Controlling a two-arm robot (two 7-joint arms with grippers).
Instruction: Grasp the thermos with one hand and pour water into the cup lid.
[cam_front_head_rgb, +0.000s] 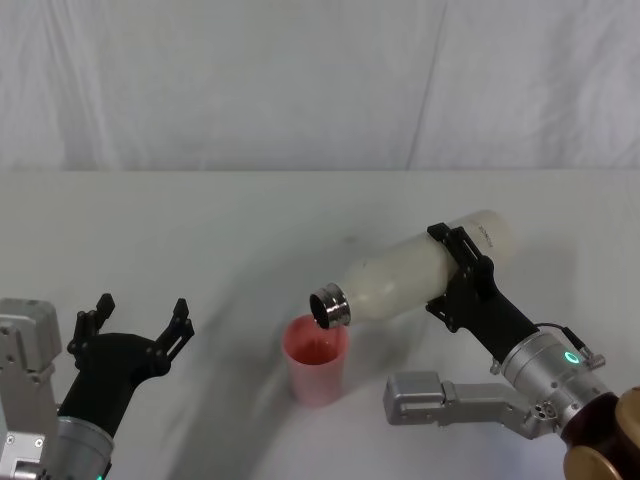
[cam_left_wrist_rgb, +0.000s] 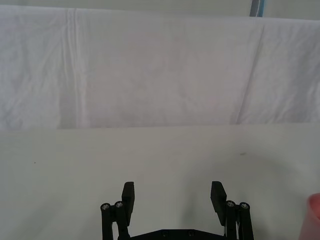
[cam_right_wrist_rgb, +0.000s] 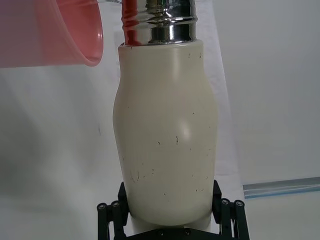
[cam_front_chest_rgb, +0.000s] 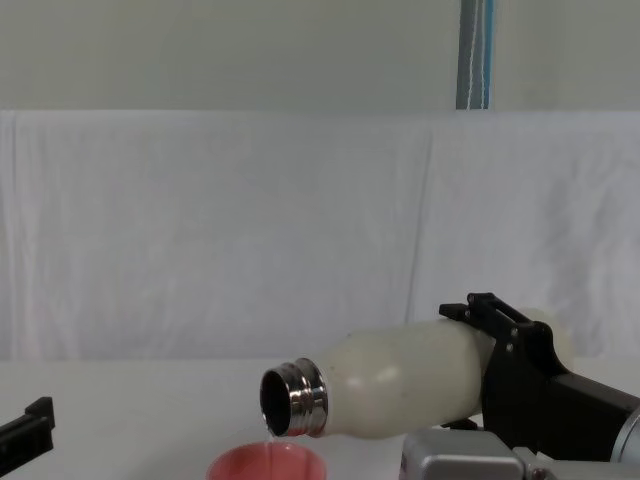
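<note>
So there's one thermos (cam_front_head_rgb: 420, 277), one cup lid (cam_front_head_rgb: 317, 359) and two grippers on the white table (cam_front_head_rgb: 200, 230). The right gripper (cam_front_head_rgb: 462, 272) is clamped around the thermos body near its base, holding it up off the table. Its long axis lies almost flat, tipped slightly down, with the steel neck (cam_front_head_rgb: 331, 306) pointing toward the robot's left and sitting right above the cup lid's rim. The left gripper (cam_front_head_rgb: 140, 320) hangs well to the left of the cup lid, fingers spread apart and holding nothing.
</note>
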